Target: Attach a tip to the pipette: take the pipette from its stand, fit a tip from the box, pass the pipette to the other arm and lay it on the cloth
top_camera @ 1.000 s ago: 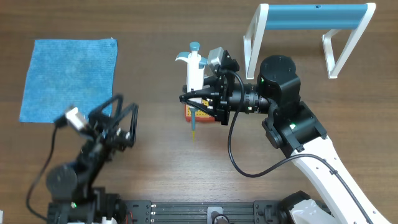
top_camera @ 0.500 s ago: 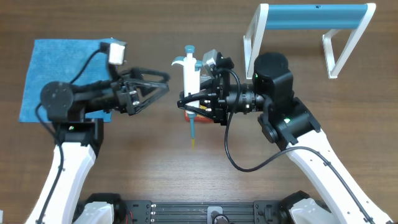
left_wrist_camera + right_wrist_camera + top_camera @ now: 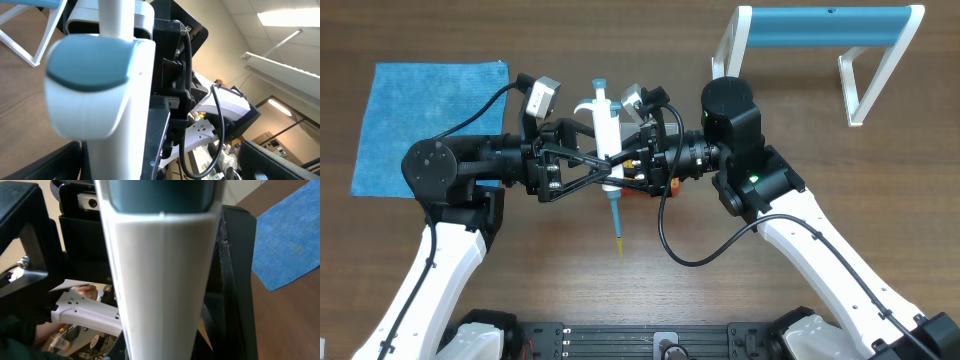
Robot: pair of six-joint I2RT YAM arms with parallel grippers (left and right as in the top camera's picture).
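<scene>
The white pipette with a blue plunger cap hangs above mid-table, its yellow tip pointing toward the front edge. My right gripper is shut on its body from the right. From the left, my left gripper stands open with its fingers on either side of the same body. In the left wrist view the pipette stands close between widely spread fingers. The pipette also looms large in the right wrist view. The blue cloth lies flat at the far left. The red tip box is mostly hidden under the right gripper.
The white and blue pipette stand stands at the back right, with nothing on it. Bare wooden table runs along the front between the two arm bases. Both arms crowd the centre.
My left arm rose from the front left and swung in until its open fingers straddle the pipette. The right arm carried the pipette left, off the tip box.
</scene>
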